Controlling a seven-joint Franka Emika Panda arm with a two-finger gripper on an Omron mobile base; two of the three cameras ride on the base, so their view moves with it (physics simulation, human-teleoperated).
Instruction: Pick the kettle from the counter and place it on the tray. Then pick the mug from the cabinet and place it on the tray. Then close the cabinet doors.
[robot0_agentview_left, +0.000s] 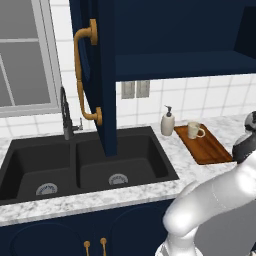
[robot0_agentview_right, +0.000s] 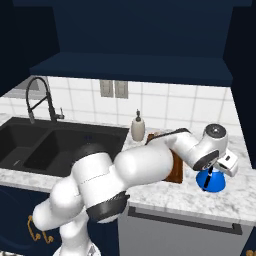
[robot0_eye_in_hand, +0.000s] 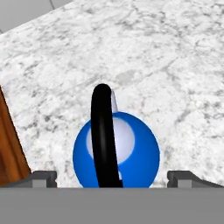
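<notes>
Kettle: on table, just right of tray; in hand view, at 6 o'clock, directly below.
Fingers: spread wide, straddling kettle, grasping nothing.
Handling: likely rigid, light, smooth cone slippery.
Hold point: black upright handle, across its arch.
Mug: on tray already.
</notes>
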